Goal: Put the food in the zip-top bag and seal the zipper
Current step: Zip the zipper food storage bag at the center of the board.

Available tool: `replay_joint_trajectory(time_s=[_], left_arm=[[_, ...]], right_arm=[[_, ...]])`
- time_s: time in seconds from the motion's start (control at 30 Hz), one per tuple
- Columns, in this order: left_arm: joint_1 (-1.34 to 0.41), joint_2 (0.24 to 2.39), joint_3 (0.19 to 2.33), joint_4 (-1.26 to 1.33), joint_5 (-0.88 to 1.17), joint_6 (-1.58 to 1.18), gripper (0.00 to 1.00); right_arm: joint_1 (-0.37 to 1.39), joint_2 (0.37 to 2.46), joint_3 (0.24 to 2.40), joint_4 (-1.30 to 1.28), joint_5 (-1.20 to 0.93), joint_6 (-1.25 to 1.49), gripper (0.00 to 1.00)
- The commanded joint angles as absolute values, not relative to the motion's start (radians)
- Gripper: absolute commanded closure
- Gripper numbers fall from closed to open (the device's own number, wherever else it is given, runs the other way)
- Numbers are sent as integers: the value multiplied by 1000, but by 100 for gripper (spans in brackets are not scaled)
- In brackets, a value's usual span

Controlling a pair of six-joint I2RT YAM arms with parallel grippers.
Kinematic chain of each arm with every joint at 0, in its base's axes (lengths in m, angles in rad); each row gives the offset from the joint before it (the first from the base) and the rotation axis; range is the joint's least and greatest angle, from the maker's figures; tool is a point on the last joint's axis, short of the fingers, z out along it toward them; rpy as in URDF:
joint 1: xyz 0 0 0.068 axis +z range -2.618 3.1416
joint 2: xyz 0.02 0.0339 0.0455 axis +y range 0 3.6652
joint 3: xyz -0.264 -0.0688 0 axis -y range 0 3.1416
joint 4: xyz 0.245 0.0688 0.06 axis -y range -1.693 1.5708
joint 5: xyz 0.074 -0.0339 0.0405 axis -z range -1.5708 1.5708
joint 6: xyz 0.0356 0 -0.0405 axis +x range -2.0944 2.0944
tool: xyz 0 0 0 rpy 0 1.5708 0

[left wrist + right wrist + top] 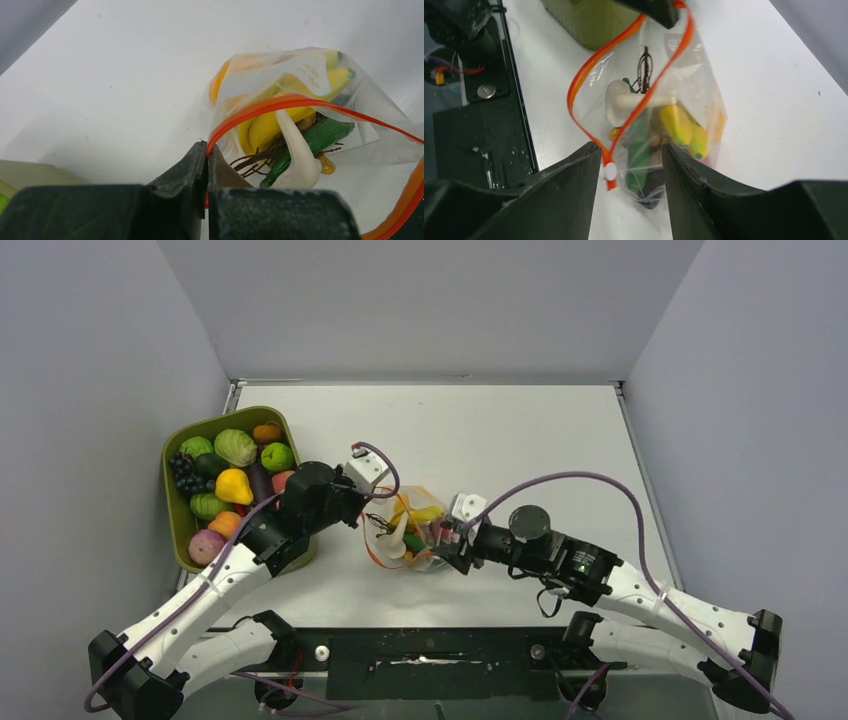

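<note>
The clear zip-top bag (412, 532) lies at mid-table with its mouth gaping. Inside it is food: yellow bananas (265, 127), a green piece (322, 136) and a white piece (300, 157). My left gripper (207, 146) is shut on one end of the red-orange zipper (280, 102), pinching the strip between its pads. My right gripper (631, 155) is open at the bag's other end, its fingers astride the corner. The white slider (609, 171) sits beside its left finger, touching nothing I can make out. From above, the left gripper (362, 512) and right gripper (447, 540) flank the bag.
An olive-green tray (175, 510) at the left holds more toy fruits and vegetables, among them a yellow pear (234, 485). Its corner (589, 25) shows beyond the bag in the right wrist view. The black base plate (430, 650) runs along the near edge.
</note>
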State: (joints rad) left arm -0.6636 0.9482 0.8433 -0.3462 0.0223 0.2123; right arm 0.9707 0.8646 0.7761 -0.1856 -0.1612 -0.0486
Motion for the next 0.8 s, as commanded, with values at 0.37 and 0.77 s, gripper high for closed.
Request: replay_joint_trajectory(time_s=[0.37, 0.77], left_arm=[[-646, 959, 929, -389, 21, 69, 100], [-644, 941, 905, -369, 79, 64, 100]], right_arm=[[1222, 867, 593, 30, 129, -381, 47], [1196, 817, 511, 94, 134, -456, 59]])
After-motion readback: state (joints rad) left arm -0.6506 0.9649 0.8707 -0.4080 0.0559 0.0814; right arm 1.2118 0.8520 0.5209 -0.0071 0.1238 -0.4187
